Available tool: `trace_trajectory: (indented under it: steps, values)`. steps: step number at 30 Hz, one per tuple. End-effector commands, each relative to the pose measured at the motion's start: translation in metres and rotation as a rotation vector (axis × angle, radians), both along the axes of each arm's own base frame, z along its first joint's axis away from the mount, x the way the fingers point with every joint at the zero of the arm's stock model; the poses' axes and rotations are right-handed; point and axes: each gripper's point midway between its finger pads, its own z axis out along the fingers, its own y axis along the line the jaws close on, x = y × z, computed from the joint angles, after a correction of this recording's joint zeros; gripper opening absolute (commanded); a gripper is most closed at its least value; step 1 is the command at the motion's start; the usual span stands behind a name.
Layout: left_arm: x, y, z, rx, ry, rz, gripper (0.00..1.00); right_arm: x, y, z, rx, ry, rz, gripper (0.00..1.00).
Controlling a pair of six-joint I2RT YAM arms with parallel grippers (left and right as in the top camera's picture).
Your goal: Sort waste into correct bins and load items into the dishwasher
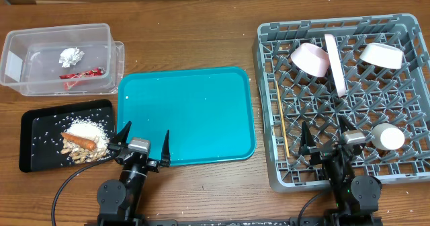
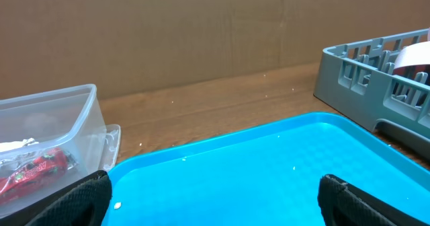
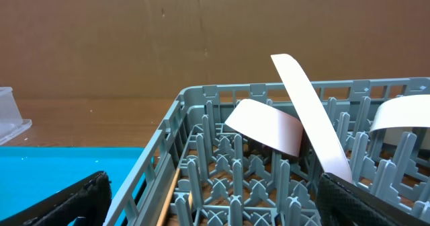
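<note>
The clear tub point(image 1: 40, 48) at the back left holds the paper ball point(image 1: 70, 54) and red wrapper point(image 1: 82, 73). Rice point(image 1: 87, 127), the carrot point(image 1: 80, 140) and nuts point(image 1: 82, 154) lie in the black tray point(image 1: 37, 128). In the grey dish rack point(image 1: 416, 85) stand two bowls point(image 1: 309, 58) point(image 1: 381, 54), the plate point(image 1: 334, 64) on edge between them, and chopsticks point(image 1: 282, 118) along its left side. My left gripper point(image 1: 144, 138) hangs open and empty over the teal tray's front edge. My right gripper point(image 1: 324, 132) is open and empty above the rack's front.
The teal serving tray point(image 1: 188, 111) lies mid-table with a few rice grains on it. A round white object point(image 1: 388, 137) sits in the rack's front right corner. Grains dot the wooden table near the front edge. A brown wall backs the table.
</note>
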Motion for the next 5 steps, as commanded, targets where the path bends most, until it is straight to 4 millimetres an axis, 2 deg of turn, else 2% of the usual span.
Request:
trace_trajectory:
  steps: [1, 5]
  values:
    - [-0.0001, 0.0013, -0.0004, 0.026, -0.008, 0.004, 1.00, 0.0002, -0.0009, -0.0019, -0.004, -0.003, -0.003, 1.00]
    - [-0.0001, 0.0012, -0.0004, 0.026, -0.008, 0.003, 1.00, 0.0002, -0.0009, -0.0019, -0.004, -0.003, -0.003, 1.00]
